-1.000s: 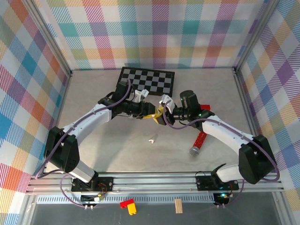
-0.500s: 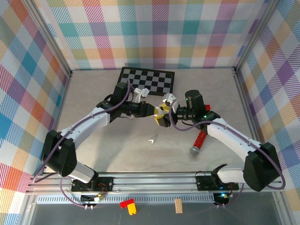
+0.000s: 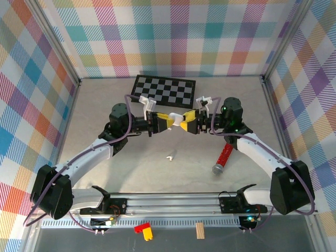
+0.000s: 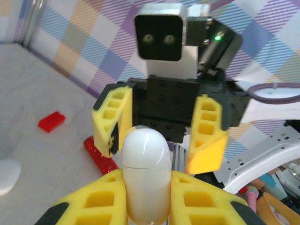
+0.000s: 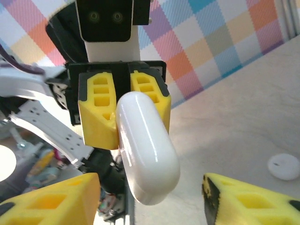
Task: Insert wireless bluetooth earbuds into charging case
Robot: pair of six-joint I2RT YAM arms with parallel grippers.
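Observation:
A white pebble-shaped charging case (image 4: 145, 150) is held in mid-air, its lid shut, by my left gripper (image 4: 146, 180), which is shut on its lower half. From above, the case (image 3: 179, 119) hangs between the left gripper (image 3: 169, 121) and the right gripper (image 3: 190, 122), which face each other over the table. My right gripper (image 5: 150, 206) is open, its yellow fingers on either side of the case (image 5: 147, 150) without touching it. One small white earbud (image 3: 169, 157) lies on the table nearer the arm bases.
A checkerboard mat (image 3: 164, 90) lies at the back of the table. A red cylinder with a grey end (image 3: 222, 158) rests under the right arm, and a small red brick (image 4: 51, 121) lies beyond it. A white rounded object (image 5: 283, 166) sits on the table.
The left gripper has shut on the case and the right gripper has opened and drawn back. Both wrists have risen and levelled out, farther from the bases.

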